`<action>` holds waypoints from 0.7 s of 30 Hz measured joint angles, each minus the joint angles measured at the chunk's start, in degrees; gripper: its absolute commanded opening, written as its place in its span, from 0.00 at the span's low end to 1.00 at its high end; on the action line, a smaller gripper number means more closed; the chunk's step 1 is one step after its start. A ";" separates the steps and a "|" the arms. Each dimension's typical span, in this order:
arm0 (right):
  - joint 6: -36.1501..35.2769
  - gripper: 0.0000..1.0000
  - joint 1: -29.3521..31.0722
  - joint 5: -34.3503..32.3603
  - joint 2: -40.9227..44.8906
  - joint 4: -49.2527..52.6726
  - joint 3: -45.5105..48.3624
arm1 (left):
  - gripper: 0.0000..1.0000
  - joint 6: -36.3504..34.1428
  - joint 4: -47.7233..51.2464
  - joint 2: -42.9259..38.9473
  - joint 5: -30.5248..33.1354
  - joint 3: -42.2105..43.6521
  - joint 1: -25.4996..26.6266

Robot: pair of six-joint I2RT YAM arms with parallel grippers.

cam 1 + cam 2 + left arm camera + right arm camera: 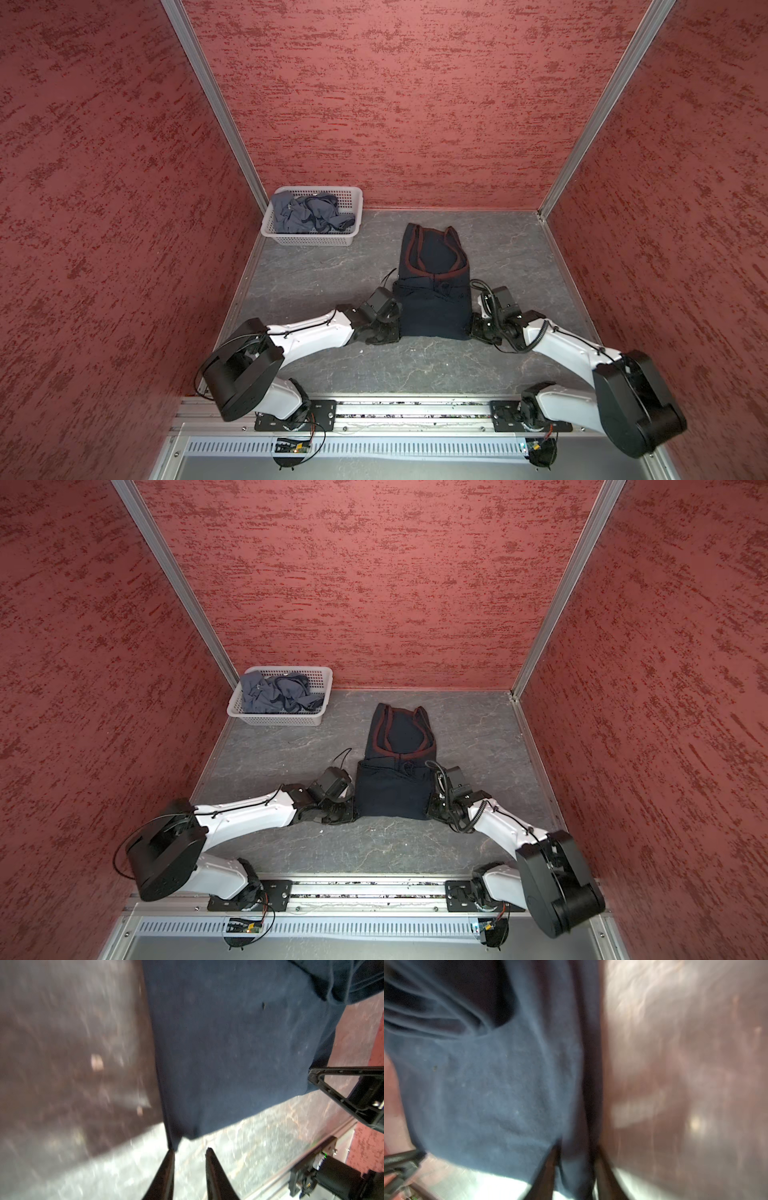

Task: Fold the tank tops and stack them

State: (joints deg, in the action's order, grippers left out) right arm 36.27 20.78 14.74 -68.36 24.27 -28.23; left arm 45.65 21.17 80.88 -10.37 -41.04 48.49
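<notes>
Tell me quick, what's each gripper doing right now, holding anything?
Left gripper: open, empty, right at the navy tank top's corner.
Right gripper: the navy tank top's edge lies between its jaws; whether it grips cannot be told.

Two overhead views; both wrist cameras close on navy top (228,1053)
</notes>
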 measured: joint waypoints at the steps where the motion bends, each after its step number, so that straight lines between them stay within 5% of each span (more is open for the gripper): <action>1: 0.13 0.58 0.24 -0.79 1.51 1.84 -0.31 | 0.56 0.00 0.98 -0.96 0.15 0.17 0.48; 7: -0.74 0.51 0.61 -7.63 4.17 8.81 -9.20 | 0.57 -2.43 3.50 -2.99 1.20 -3.21 -3.87; 14: -1.25 0.45 4.28 -7.93 -4.33 4.42 -15.41 | 0.53 -8.50 0.35 9.09 0.31 -16.55 -7.96; 21: -0.63 0.38 7.74 -6.25 -14.86 -1.07 -17.84 | 0.51 -10.43 -1.73 18.38 -2.01 -21.11 -8.50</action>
State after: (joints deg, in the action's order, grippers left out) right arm 35.64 28.51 8.49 -83.22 23.20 -46.06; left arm 35.22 19.44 99.26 -12.38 -62.15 39.99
